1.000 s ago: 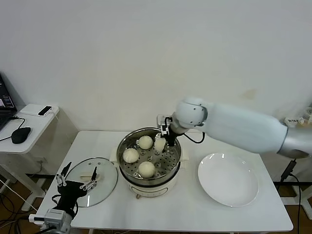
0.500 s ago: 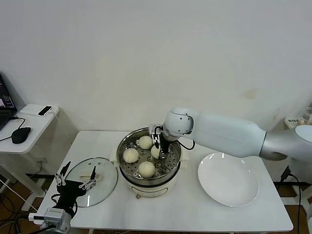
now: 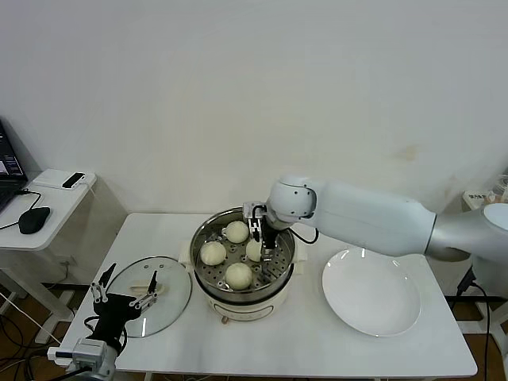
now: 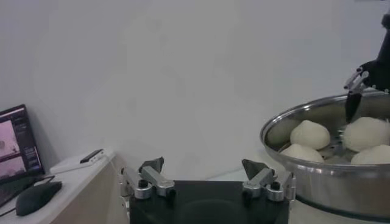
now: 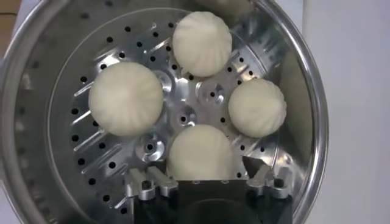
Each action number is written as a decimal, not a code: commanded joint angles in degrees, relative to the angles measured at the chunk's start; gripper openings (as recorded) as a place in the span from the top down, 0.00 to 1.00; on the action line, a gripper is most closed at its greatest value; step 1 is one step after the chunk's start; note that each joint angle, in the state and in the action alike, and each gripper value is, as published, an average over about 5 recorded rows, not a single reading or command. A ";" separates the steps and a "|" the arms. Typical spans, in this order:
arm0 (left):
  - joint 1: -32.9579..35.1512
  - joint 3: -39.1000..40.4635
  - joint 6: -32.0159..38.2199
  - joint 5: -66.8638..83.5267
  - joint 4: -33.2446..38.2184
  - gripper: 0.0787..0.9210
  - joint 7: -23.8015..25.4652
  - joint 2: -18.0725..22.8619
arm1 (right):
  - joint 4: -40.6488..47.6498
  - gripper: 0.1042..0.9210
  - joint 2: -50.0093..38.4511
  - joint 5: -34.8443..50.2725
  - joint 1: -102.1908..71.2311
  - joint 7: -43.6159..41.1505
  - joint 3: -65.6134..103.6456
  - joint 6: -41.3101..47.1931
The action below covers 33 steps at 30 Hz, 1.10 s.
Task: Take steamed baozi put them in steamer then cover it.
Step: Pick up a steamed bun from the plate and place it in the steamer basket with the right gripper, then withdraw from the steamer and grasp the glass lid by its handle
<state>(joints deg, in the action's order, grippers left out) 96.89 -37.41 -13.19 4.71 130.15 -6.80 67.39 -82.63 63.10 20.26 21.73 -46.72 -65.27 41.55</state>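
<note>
Head view: right gripper [image 3: 259, 235] down inside steamer [image 3: 243, 255], spread about one of four baozi [image 3: 253, 249]; cover [image 3: 155, 295] flat on table [image 3: 317, 341], left of steamer; plate [image 3: 371, 291] right.
Left wrist: left gripper [image 4: 206, 182] parked, fingers apart, holding nothing.
Right wrist: fingers [image 5: 147, 182] apart either side of nearest bun.

White arm [image 3: 381, 214], blk end effector [image 3: 262, 234]

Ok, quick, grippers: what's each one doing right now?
Left gripper: open, empty, by the cover.
Right gripper: open around the fourth baozi in the steamer.
</note>
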 commanded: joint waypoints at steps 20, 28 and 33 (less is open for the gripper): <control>-0.56 0.27 0.01 0.40 -0.37 0.12 -0.09 -0.04 | -18.42 0.12 -17.34 4.92 -25.75 32.57 33.17 -7.86; -1.10 0.53 -0.12 0.52 -1.01 0.12 -0.11 -0.13 | -20.89 0.12 -16.52 -3.24 -51.68 39.77 57.94 -21.24; -1.31 1.28 -0.06 0.30 -1.47 0.12 -0.16 0.28 | -23.82 0.12 -15.25 -7.73 -69.20 41.03 71.72 -29.19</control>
<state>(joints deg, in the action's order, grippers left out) 95.76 -36.66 -13.25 5.16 129.04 -6.91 67.42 -101.22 48.45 19.92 -12.88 -15.47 -24.68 27.84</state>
